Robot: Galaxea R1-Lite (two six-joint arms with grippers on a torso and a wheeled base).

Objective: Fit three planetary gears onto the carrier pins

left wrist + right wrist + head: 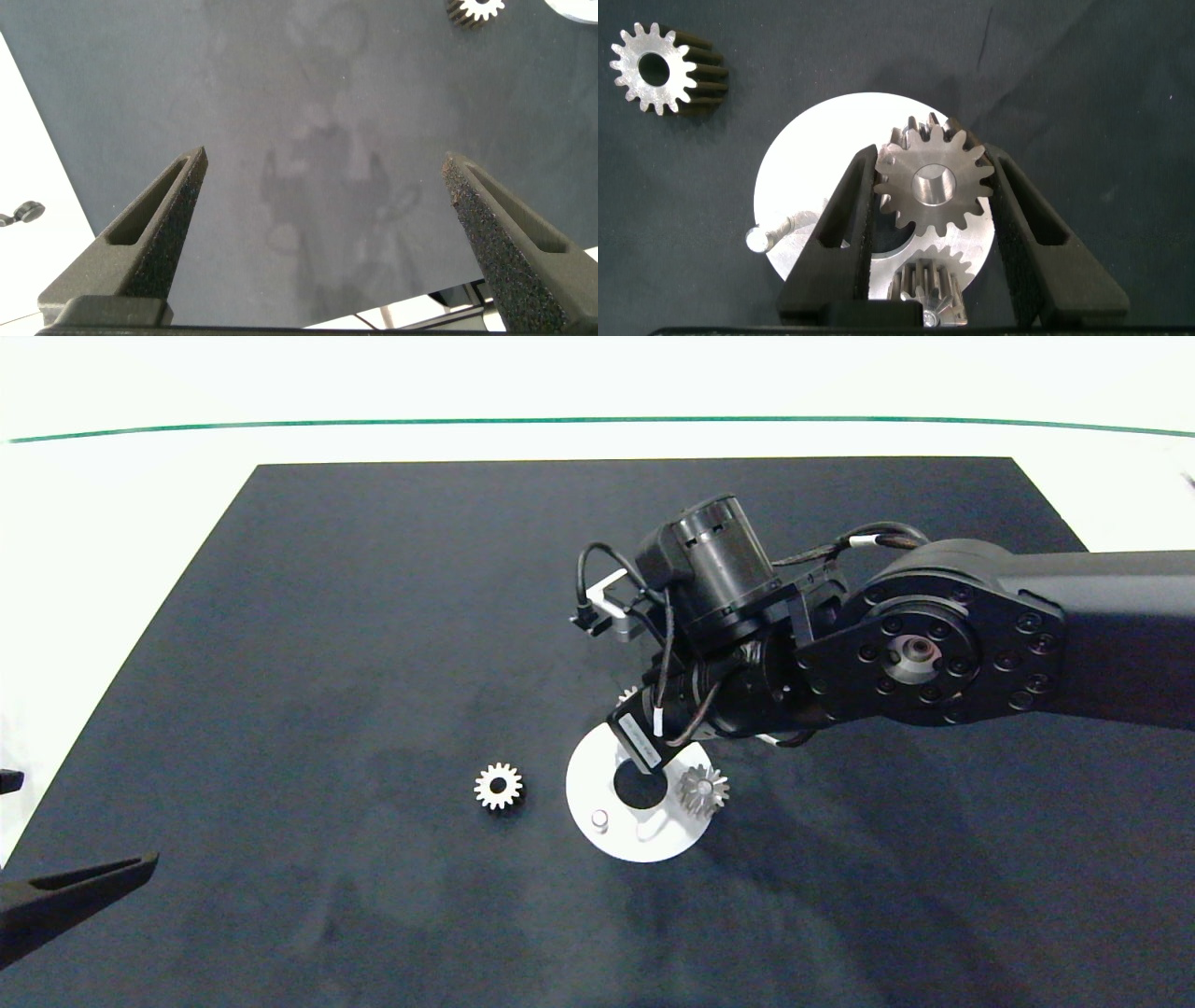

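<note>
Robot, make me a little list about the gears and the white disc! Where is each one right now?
surface: dark mat
white disc: flat on the mat, under the right arm
free pin: no gear on it
gear one: on the disc
gear two: between the right gripper jaws, over the disc
gear three: loose on the mat beside the disc
left gripper: open, at the mat's edge, holding nothing

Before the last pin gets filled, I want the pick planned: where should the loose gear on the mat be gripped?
Grip the loose gear across its toothed rim from straight above. It lies flat on the mat with its bore facing up, clear of the white disc, so fingers can drop on opposite sides.
</note>
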